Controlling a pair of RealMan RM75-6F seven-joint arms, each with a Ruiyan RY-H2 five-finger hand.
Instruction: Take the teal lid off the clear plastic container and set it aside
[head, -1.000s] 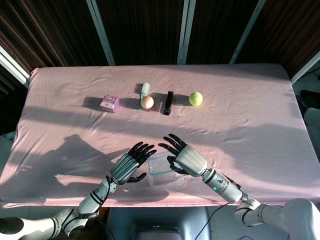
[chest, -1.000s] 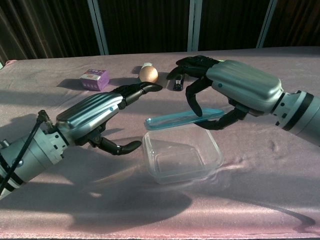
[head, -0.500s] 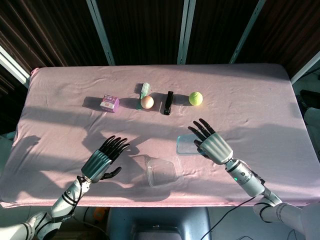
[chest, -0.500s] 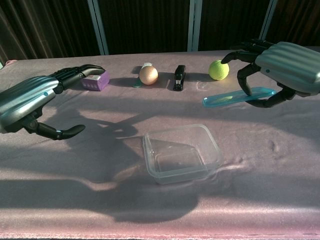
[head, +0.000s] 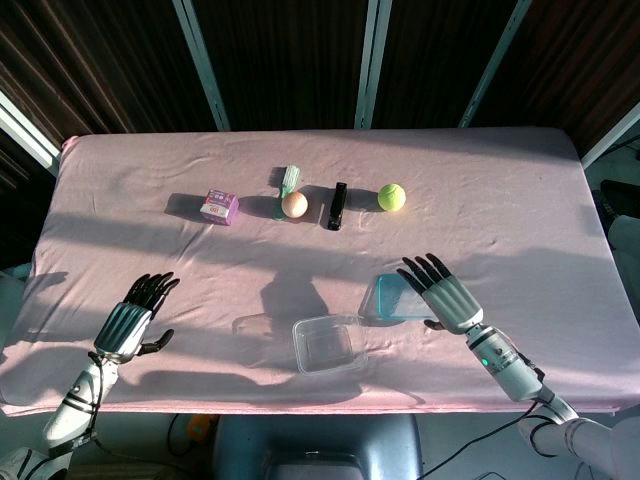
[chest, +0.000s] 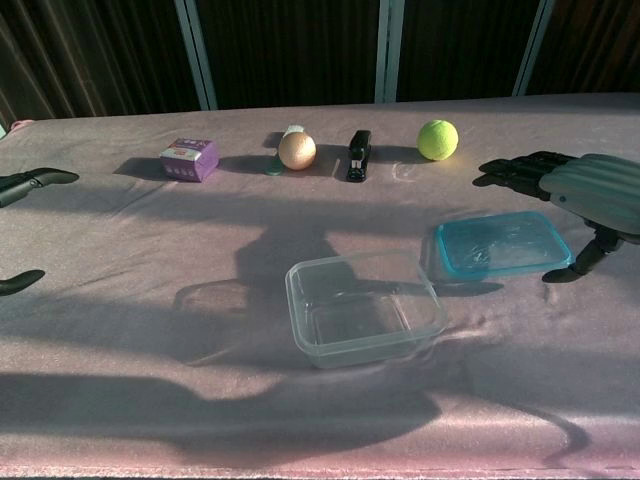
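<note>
Pink cloth table (head: 500, 180) | dark slatted wall (head: 280, 60) behind | both robot hands (head: 445, 295) spread, holding nothing

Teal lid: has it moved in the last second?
Yes. The teal lid was held above the clear container; it now lies flat on the tablecloth to that container's right, beside the right hand, which has let go.
</note>
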